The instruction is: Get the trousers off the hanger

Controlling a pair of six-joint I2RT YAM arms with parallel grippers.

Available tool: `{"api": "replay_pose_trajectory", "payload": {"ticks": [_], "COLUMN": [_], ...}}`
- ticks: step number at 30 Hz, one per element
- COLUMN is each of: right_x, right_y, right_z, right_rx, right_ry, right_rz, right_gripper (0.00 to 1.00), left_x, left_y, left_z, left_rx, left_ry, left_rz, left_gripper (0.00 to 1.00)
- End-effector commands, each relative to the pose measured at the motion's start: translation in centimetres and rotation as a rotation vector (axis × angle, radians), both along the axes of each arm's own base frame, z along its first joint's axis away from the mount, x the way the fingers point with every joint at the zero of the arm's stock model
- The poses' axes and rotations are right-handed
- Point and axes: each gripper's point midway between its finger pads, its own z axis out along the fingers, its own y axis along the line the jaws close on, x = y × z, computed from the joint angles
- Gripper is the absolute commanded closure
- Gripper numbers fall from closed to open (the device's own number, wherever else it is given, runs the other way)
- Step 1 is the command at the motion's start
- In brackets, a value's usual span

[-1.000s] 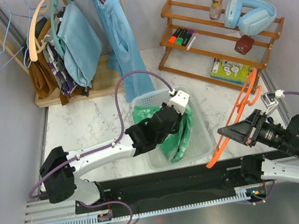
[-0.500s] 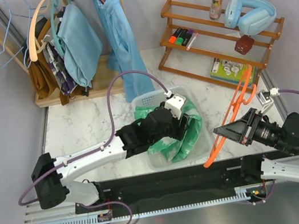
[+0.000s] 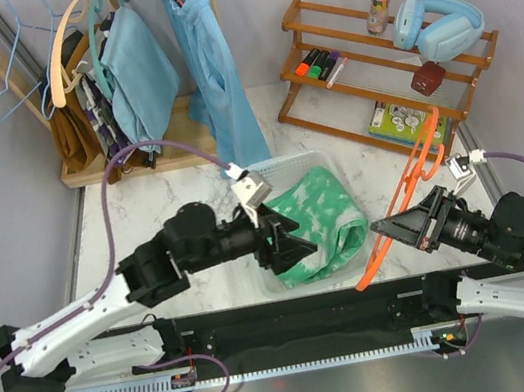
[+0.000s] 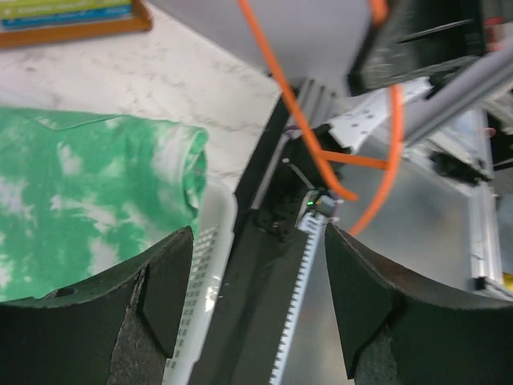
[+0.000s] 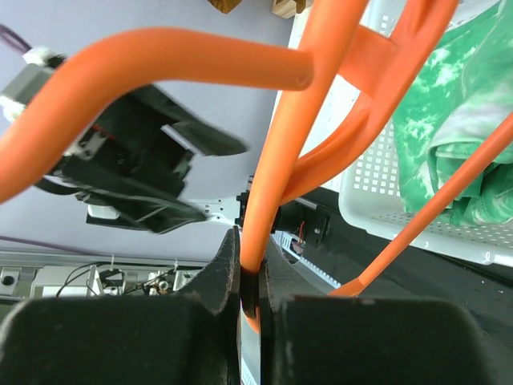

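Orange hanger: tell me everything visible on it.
The hanger is thin, bright orange and plastic-looking, with a curved hook and slim bars. It is bare; the trousers lie apart in the basket. The right hand is shut on one bar, holding it tilted in the air right of the basket, hook end toward the back. Nothing else touches it.

The trousers (image 3: 322, 218) lie in the basket (image 3: 289, 163). The left gripper (image 3: 289, 244) is raised above the basket's left half. Just right of the basket, the hanger (image 5: 280, 144) stands in the right gripper (image 3: 385, 228). A shelf rack (image 3: 355, 88) stands behind the basket to the right, and hung garments (image 3: 134, 76) behind it to the left.
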Motion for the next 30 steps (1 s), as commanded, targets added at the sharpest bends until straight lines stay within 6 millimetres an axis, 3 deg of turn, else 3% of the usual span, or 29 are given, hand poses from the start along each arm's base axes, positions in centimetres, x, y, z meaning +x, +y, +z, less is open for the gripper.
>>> {"api": "replay_pose_trajectory", "payload": {"ticks": [1,6,9,18,24,30], "right_x": [0.5,0.7,1.0,1.1,1.0,0.9], "right_y": [0.5,2.2,3.4,6.4,6.8,7.2], "right_z": [2.1,3.0,3.1,4.6,5.4,4.9], "right_rx": [0.002,-0.015,-0.031,0.015,0.045,0.04], "right_ry": [-0.052,-0.09,-0.1,-0.116,-0.125,-0.119], "right_rz": [-0.001,0.037,0.056,0.118,0.132,0.144], "right_gripper": [1.0,1.0,1.0,1.0,1.0,1.0], "left_x": [-3.8,-6.5,-7.3,-7.6,-8.3,-8.4], "left_y": [2.6,3.7,2.8,-1.3,-2.9,-4.4], "left_z": [5.2,9.5,10.3,8.0,7.2,6.8], "left_rx": [-0.174,-0.297,-0.339,-0.263,-0.225,-0.225], "left_ry": [0.047,0.057,0.098,0.099,0.093,0.118], "left_rz": [-0.114,-0.229,-0.288,-0.289,-0.314,-0.336], "left_gripper": [0.27,0.27,0.26,0.27,0.28,0.3]}}
